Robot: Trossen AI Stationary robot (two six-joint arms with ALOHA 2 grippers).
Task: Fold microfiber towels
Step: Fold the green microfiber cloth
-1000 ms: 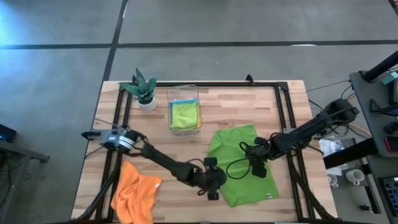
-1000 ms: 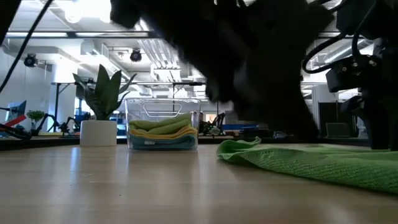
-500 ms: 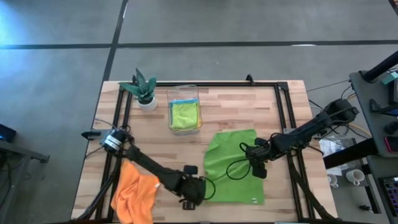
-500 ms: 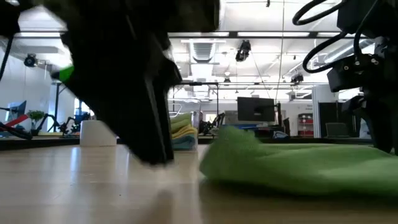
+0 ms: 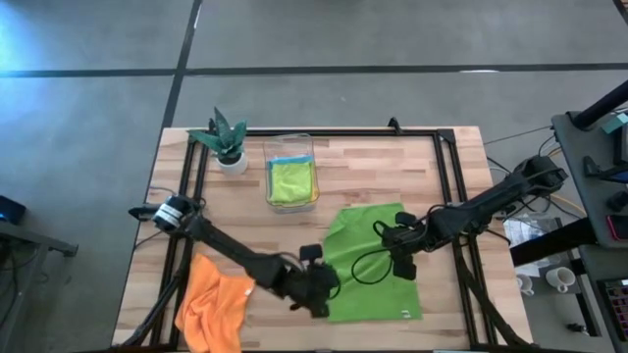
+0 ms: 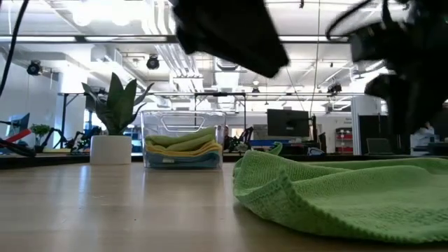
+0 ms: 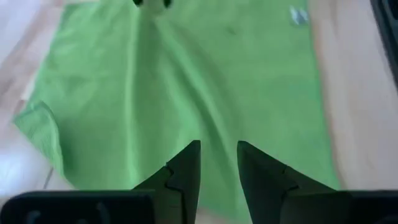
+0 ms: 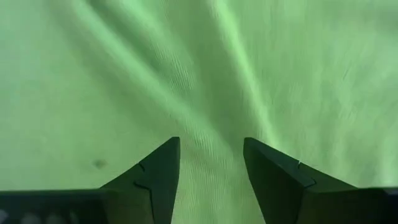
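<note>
Bright, even overhead light; low-view arms motion-blurred, ceiling lamps glaring, soft shadows

grey floor [image 5: 392,39]; ceiling lights [image 6: 105,17], monitor [image 6: 283,124]

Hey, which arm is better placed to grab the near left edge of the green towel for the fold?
Left, probably. The left gripper is open, right at the green towel's left edge. The right gripper, also open, sits over the towel's middle-right, farther from that edge.
</note>
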